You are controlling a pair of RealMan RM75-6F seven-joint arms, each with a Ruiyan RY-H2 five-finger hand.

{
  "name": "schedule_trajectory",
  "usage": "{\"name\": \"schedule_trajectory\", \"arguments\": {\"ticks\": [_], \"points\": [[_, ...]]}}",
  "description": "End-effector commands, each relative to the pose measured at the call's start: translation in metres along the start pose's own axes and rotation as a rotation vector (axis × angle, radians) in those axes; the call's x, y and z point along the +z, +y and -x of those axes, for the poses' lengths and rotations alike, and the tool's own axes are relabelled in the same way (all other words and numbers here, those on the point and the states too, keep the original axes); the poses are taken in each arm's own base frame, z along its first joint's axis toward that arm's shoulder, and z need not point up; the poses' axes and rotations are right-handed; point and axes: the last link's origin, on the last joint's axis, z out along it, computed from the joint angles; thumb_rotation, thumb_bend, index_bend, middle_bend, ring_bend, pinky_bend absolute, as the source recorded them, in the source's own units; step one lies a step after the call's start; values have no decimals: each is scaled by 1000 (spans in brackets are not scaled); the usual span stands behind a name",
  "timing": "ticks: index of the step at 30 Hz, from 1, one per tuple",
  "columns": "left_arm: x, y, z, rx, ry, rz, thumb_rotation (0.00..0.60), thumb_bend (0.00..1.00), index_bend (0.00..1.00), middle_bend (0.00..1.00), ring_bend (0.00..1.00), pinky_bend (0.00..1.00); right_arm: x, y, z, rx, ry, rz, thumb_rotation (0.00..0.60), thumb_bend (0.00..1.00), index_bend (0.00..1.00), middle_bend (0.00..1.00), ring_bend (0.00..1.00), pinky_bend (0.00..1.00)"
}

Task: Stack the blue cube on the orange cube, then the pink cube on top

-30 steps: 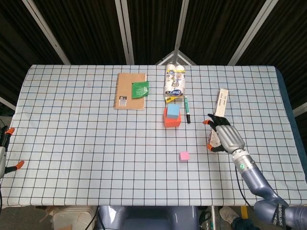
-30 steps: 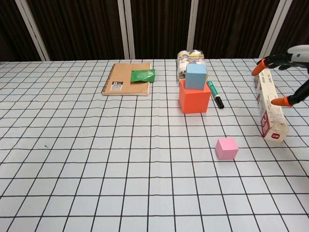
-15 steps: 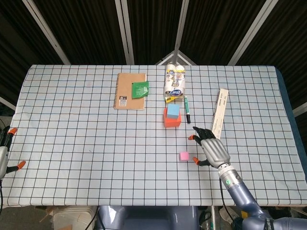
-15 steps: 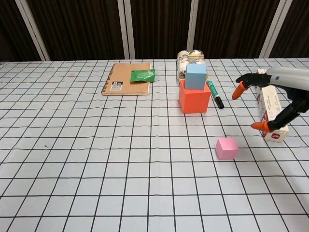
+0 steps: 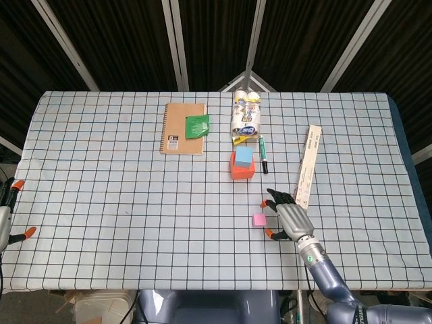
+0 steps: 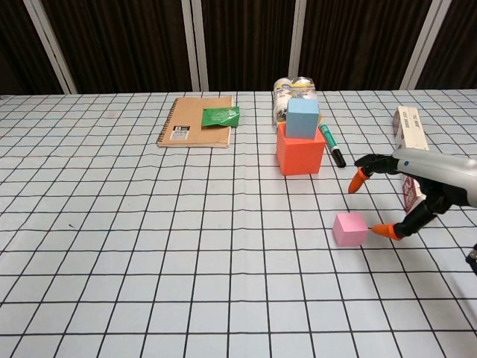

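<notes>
1. Worktop (image 5: 101, 202): covered with a white cloth in a black grid; it fills most of both views.
2. Right arm enters from the near right corner. Right hand (image 5: 286, 217) is spread, orange-tipped fingers (image 6: 357, 180) apart, holding nothing. It hovers just right of the pink cube; one fingertip lies close to the cube's right side, and contact cannot be confirmed.
3. Left hand (image 5: 5, 223): only a sliver shows at the near left edge in the head view, with orange tips visible. Its fingers are spread.
4. Spiral notebook (image 5: 183, 128): brown cover, lying flat toward the far edge, left of centre. A green packet (image 5: 196, 125) lies on its right part.
5. Long white box (image 5: 307, 165): lies lengthwise toward the right side, just beyond the right hand.
6. Bundle of wrapped rolls (image 5: 246, 115): near the far edge, centre.
7. Orange cube (image 5: 242, 170): about mid-worktop, in front of the rolls.
8. Blue cube (image 5: 244, 157): sits on top of the orange cube.
9. Marker (image 5: 263, 154): green, black-capped, lying just right of the orange cube.
10. Pink cube (image 5: 258, 220): alone on the cloth, nearer the front edge than the stack, apart from it.
</notes>
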Motion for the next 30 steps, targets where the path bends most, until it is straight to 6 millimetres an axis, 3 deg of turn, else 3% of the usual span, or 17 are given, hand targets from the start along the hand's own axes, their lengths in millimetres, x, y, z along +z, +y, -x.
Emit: {"name": "schedule_trajectory", "arguments": {"ticks": [1, 30], "points": [[0, 0, 0, 0, 1, 1, 600, 114, 53, 0, 0, 0, 3, 4, 4, 15, -2, 9, 600, 363, 311, 4, 15, 0], [-1, 1, 1, 10, 5, -5, 600, 114, 53, 0, 0, 0, 16, 10, 24, 81, -29, -13, 600, 363, 350, 4, 15, 0]]}}
